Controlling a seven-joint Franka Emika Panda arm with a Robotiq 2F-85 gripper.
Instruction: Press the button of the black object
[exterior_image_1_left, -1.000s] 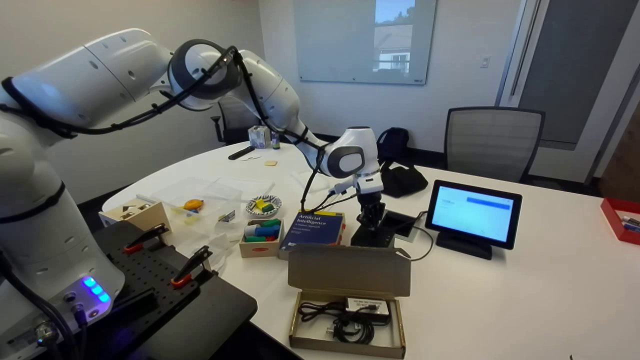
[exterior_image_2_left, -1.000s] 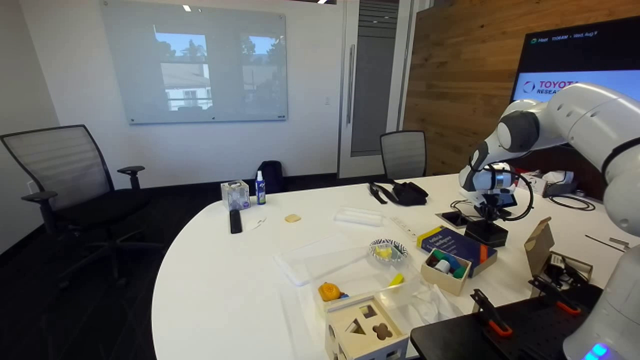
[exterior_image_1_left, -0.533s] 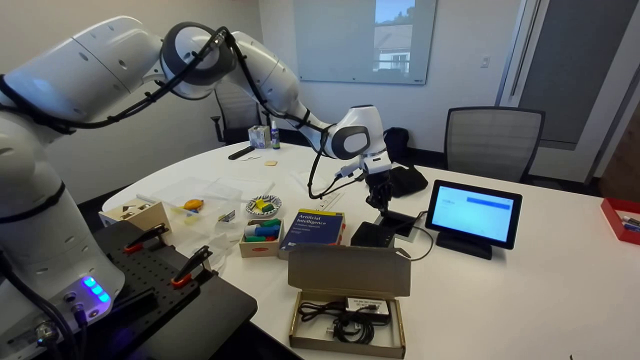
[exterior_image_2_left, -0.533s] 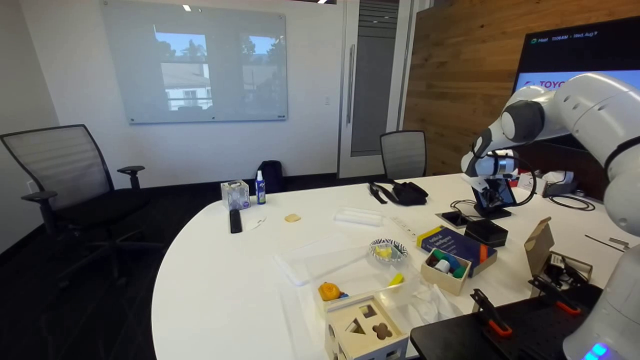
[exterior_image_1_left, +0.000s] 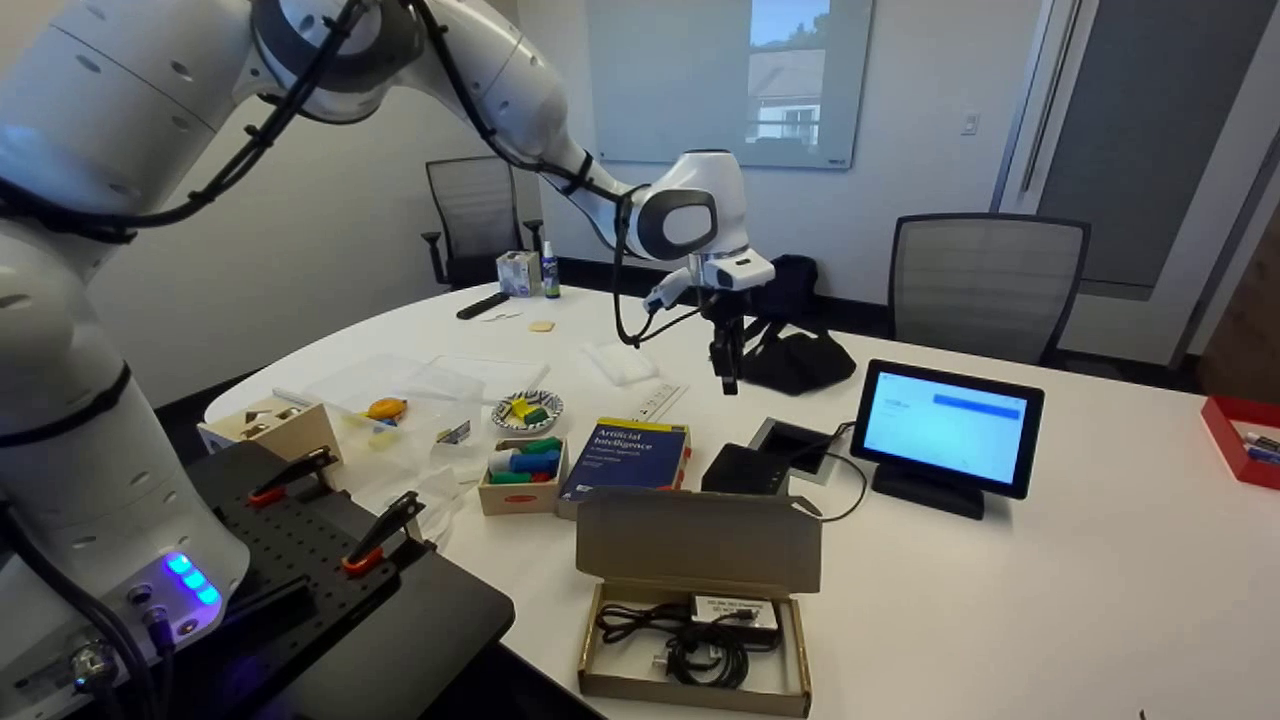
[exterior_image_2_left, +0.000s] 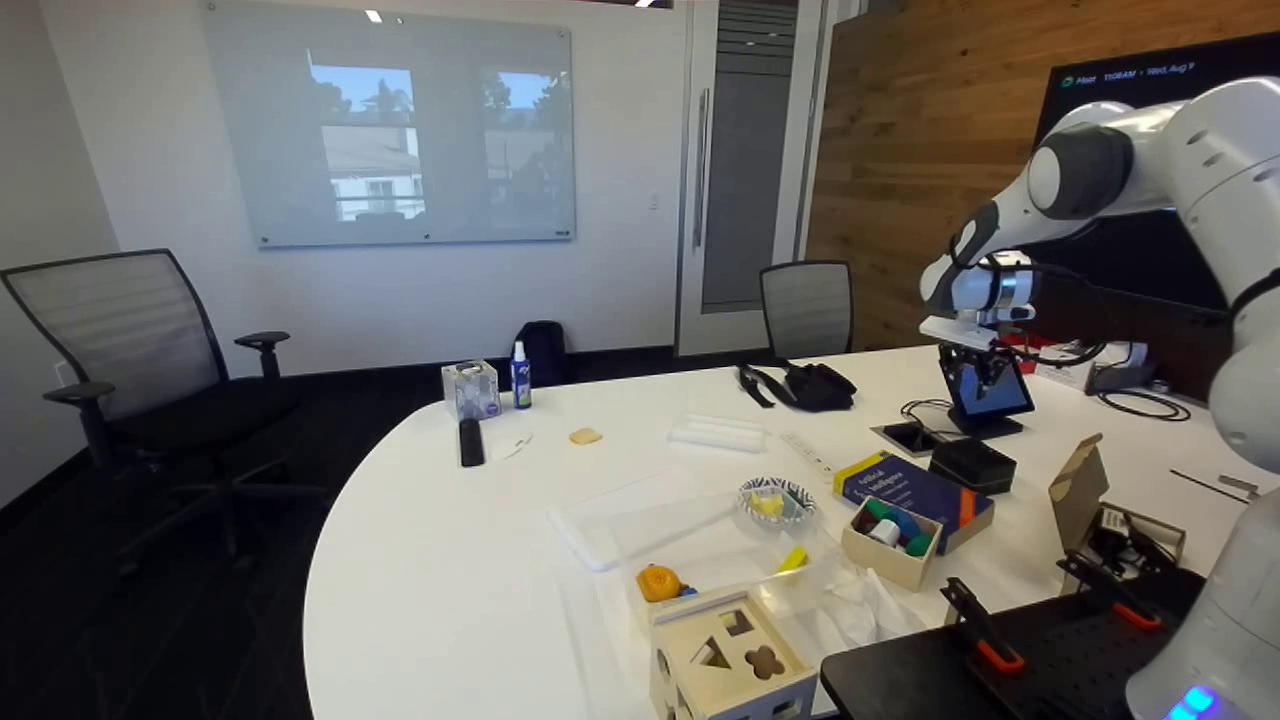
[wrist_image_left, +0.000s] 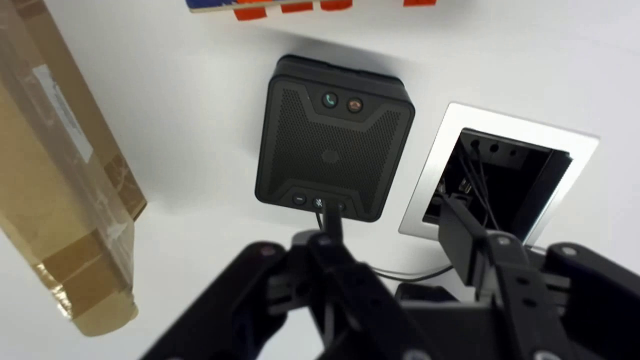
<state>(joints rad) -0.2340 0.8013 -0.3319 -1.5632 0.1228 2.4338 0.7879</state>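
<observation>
The black object (wrist_image_left: 332, 150) lies flat on the table, a low square speaker-like device, seen also in both exterior views (exterior_image_1_left: 745, 470) (exterior_image_2_left: 972, 466). At one edge of its top are a green phone button (wrist_image_left: 329, 99) and a reddish hang-up button (wrist_image_left: 354, 104). Along the opposite edge run a minus button (wrist_image_left: 299, 199), a mute button (wrist_image_left: 318, 202) and one mostly covered by a finger (wrist_image_left: 333, 220). My gripper (wrist_image_left: 390, 207) hangs well above the table, apart from the device, its jaws spread with nothing between them. In the exterior views it (exterior_image_1_left: 729, 388) (exterior_image_2_left: 972, 385) points downward.
Beside the device a metal-framed table hatch (wrist_image_left: 525, 127) holds cables. A lit tablet (exterior_image_1_left: 945, 425) stands past it. On other sides are a blue book (exterior_image_1_left: 630, 455) and an open cardboard box (exterior_image_1_left: 695, 690) with cables. A crate of coloured blocks (exterior_image_1_left: 522, 500) sits by the book.
My gripper was down on the top of the black object; it has since risen well above it, and its jaws have spread apart. The device has stayed in place.
</observation>
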